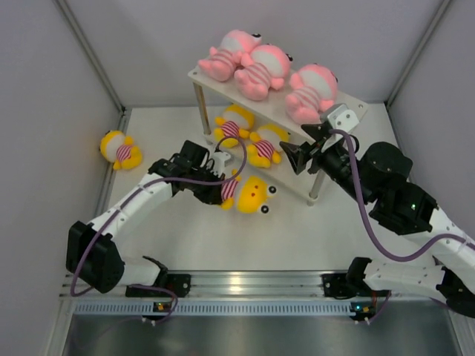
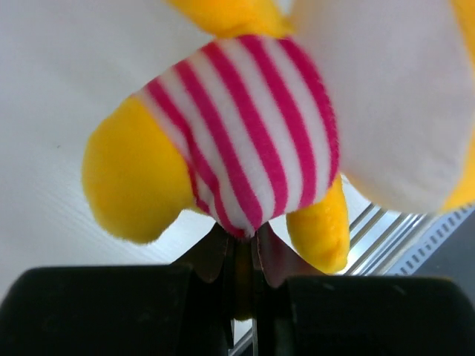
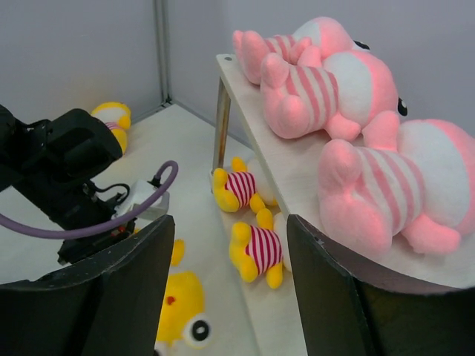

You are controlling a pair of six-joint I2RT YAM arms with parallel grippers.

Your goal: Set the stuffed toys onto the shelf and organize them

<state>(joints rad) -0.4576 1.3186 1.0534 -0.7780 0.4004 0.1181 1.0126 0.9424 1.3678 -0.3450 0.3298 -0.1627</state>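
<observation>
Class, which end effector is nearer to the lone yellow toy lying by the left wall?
Left. The left end effector is right of the lone yellow toy, gripping another yellow toy; the right end effector is farther right, beside the shelf.

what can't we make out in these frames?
- Left wrist: held yellow toy fills the frame; its head is cut off by the edges.
- Top external: fingertips of the left tool hidden under its own body.
- Right wrist: nearest pink toy has its head cut off by the right edge; shelf lower tier partly hidden by its top board.
</observation>
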